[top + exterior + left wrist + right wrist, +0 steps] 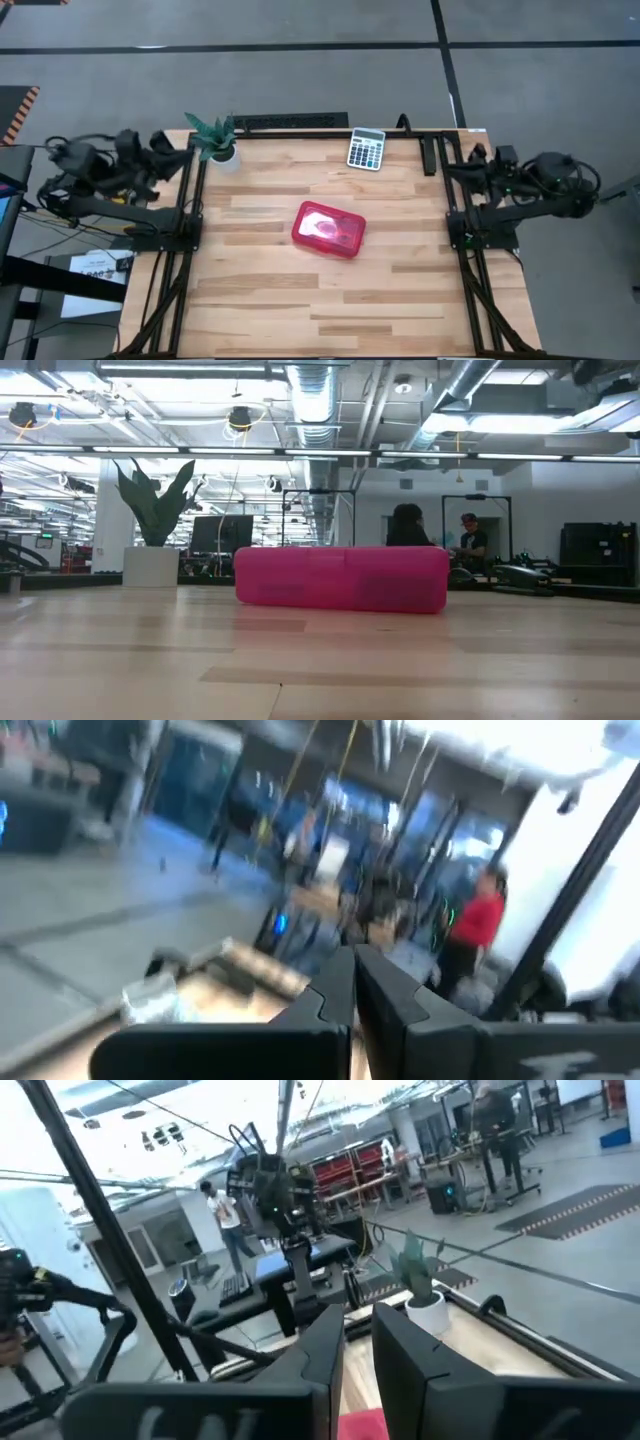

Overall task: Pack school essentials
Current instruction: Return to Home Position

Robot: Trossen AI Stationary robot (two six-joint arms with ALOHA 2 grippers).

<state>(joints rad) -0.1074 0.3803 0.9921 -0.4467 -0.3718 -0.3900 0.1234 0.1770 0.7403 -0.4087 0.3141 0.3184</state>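
Note:
A red plastic case (328, 229) lies closed near the middle of the table; in the low view it is a pink box (340, 578) resting flat on the wood. None of the stationery shows outside it: scissors, pencils, crayon box and blue piece are hidden or out of view. My left gripper (355, 985) is shut and empty, folded back at the table's far left corner (178, 147). My right gripper (358, 1345) hangs at the table's right edge (452, 172), its fingers a narrow gap apart and holding nothing.
A grey calculator (366, 148) lies at the far edge, right of centre. A small potted plant (215, 140) stands at the far left corner and also shows in the low view (155, 510). Black frame rails (185, 240) run along both sides. People stand in the room beyond (470, 540).

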